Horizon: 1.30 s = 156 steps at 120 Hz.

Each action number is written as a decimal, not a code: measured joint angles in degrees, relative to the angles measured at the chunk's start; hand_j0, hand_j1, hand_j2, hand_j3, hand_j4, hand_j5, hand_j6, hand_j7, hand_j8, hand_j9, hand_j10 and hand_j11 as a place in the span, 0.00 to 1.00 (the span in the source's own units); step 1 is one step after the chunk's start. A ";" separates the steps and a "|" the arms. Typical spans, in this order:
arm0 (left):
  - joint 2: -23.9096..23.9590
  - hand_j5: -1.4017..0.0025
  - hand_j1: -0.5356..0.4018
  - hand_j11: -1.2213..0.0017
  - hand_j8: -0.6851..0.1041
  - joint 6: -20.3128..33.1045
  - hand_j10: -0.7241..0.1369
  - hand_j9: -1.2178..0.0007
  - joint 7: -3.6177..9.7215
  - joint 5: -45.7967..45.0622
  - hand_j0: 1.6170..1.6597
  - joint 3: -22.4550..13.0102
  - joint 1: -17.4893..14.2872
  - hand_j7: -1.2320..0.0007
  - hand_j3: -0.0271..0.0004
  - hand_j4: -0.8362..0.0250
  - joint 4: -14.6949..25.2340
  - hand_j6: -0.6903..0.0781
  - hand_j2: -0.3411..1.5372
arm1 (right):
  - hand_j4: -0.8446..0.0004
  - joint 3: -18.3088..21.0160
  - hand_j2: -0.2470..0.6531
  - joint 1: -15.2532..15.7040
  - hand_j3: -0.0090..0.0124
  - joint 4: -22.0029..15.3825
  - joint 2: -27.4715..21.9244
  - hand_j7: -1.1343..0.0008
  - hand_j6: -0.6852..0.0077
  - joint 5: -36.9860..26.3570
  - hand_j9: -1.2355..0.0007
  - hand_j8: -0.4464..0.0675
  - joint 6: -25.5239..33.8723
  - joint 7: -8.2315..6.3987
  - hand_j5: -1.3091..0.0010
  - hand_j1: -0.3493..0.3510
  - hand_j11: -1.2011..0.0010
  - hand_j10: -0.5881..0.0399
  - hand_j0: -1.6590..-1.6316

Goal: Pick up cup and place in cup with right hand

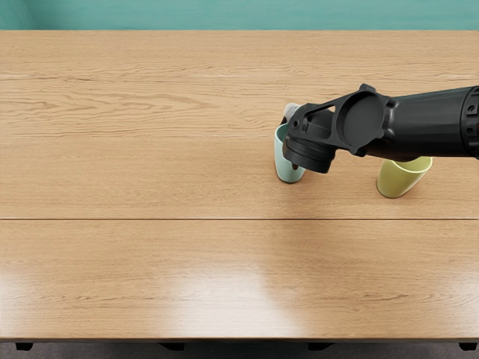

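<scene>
Job now, I think: grab blue cup point(288, 163) | it's left of yellow cup point(399, 178) | right hand point(307, 146): there too, can't tell if gripping | next: hold tight, lift, go above yellow cup

Right arm point(426, 123) reaches in from right edge; right hand point(291, 113), mostly hidden behind wrist, at pale blue cup point(287, 166). Yellow-green cup point(394, 181) partly under forearm, nearer right edge. Both cups on wooden desk point(150, 179). Teal wall point(224, 15) behind.
</scene>
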<state>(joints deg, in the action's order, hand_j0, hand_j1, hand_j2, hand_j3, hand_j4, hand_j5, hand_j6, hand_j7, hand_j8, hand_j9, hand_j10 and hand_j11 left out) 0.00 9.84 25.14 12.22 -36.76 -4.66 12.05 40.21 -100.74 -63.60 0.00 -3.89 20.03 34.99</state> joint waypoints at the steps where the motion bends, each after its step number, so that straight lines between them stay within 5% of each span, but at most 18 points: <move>1: 0.00 1.00 0.94 1.00 0.87 0.00 0.84 1.00 0.00 0.00 0.96 0.00 0.00 1.00 0.98 0.97 0.00 0.90 0.18 | 0.57 0.00 0.28 -0.01 0.41 -0.01 0.00 0.59 0.57 0.01 0.62 0.22 0.01 0.00 0.64 0.61 0.61 0.36 0.07; 55: 0.00 1.00 0.94 1.00 0.87 0.00 0.84 1.00 0.00 0.00 0.96 0.00 0.00 1.00 0.99 0.97 0.02 0.90 0.18 | 0.48 -0.12 0.26 -3.60 0.39 -2.42 -0.67 0.49 0.56 0.18 0.53 0.18 -0.18 -0.02 0.56 0.59 0.51 0.24 0.16; 91: 0.00 1.00 0.94 1.00 0.87 0.00 0.84 1.00 0.00 0.00 0.96 0.01 0.00 1.00 0.99 0.97 0.02 0.90 0.18 | 0.47 -0.18 0.16 -10.36 0.41 -6.51 -5.55 0.48 0.51 1.33 0.52 0.18 -2.23 -0.01 0.55 0.53 0.51 0.23 0.22; 94: 0.00 1.00 0.94 1.00 0.87 0.00 0.84 1.00 0.00 0.00 0.96 0.02 0.00 1.00 0.99 0.97 0.02 0.90 0.18 | 0.47 -0.19 0.21 -10.92 0.40 -6.91 -6.11 0.48 0.51 1.37 0.52 0.18 -2.44 -0.01 0.55 0.55 0.51 0.23 0.19; 156: 0.00 1.00 0.94 1.00 0.87 0.00 0.84 1.00 0.00 -0.02 0.96 0.02 0.09 1.00 0.99 0.97 0.08 0.90 0.18 | 0.47 -0.01 0.23 -16.61 0.41 -14.82 -16.10 0.48 0.59 1.03 0.52 0.26 -4.95 -0.01 0.54 0.61 0.50 0.23 0.17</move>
<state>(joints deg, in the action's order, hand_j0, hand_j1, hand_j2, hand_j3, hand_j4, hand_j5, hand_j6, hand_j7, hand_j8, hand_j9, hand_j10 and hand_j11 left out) 0.00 9.84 25.14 12.21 -36.74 -4.57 12.12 40.19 -117.35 -78.42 -16.10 -2.86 15.08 34.98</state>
